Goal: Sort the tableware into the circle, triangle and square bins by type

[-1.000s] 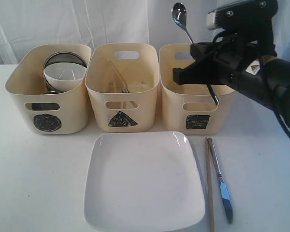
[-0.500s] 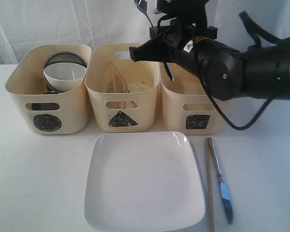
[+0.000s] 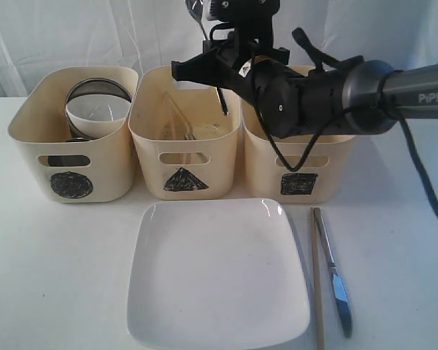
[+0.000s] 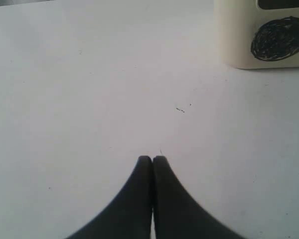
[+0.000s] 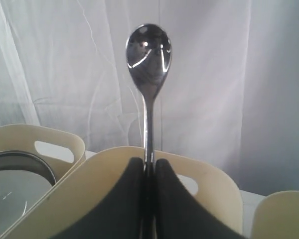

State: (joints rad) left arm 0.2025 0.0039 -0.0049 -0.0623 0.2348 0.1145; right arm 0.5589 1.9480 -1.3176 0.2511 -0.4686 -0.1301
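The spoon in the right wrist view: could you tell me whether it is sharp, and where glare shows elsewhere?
Right wrist view: the spoon is fairly sharp, with bright glints in its bowl; the right gripper is dark and featureless. Exterior view: the knife blade glints. Left wrist view: the table looks pale and evenly lit.

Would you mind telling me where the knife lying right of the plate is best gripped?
Probably the knife mid-length, from straight above, jaws across its narrow width: it lies flat, and the chopstick nearly touches its far end but diverges nearer the camera.
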